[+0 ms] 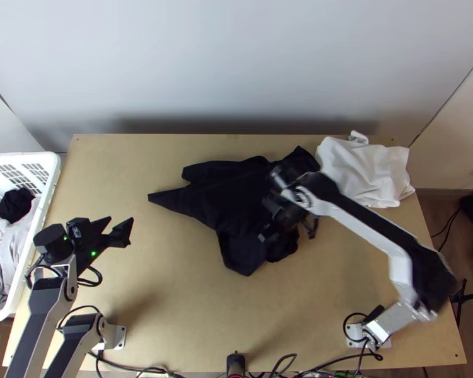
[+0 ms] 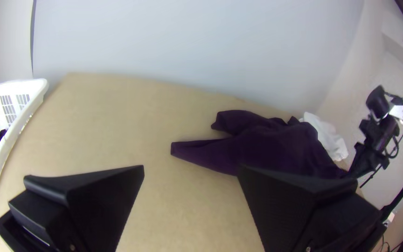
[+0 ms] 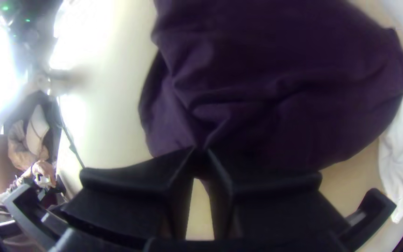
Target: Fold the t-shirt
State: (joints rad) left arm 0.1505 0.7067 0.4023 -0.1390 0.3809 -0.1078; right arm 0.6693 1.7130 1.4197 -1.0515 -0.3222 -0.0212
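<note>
1. The right gripper [image 1: 269, 233], reaching over the middle of the table [image 1: 173, 296], pinches the black t-shirt [image 1: 230, 195]. In its own wrist view, the cloth gathers into creases that run to the nearly closed fingertips of the right gripper [image 3: 201, 150].

2. Around and beneath that grip lies the t-shirt, bunched and wrinkled rather than flat. A rounded fold of it sits just beside the gripper on the table's near side, while the larger part spreads away toward the table's far side.

3. Farther from the right gripper, toward the other arm, two narrow, sleeve-like parts of the garment stretch out on the bare wood, one tapering to a blunt end.

4. Beyond the right gripper, toward the table's far right corner, a white cloth [image 1: 366, 173] lies crumpled just beside the dark garment.

5. Well apart, the left gripper [image 1: 121, 220] hangs over the left side of the table with its black fingers spread wide and nothing between them; the t-shirt's tapering end points toward its side.

6. Just past the left gripper, on the side away from the t-shirt, a white slatted basket [image 1: 45, 189] stands at the table's left edge, holding a dark cloth [image 1: 14, 205] and pale fabric [image 1: 6, 258].
</note>
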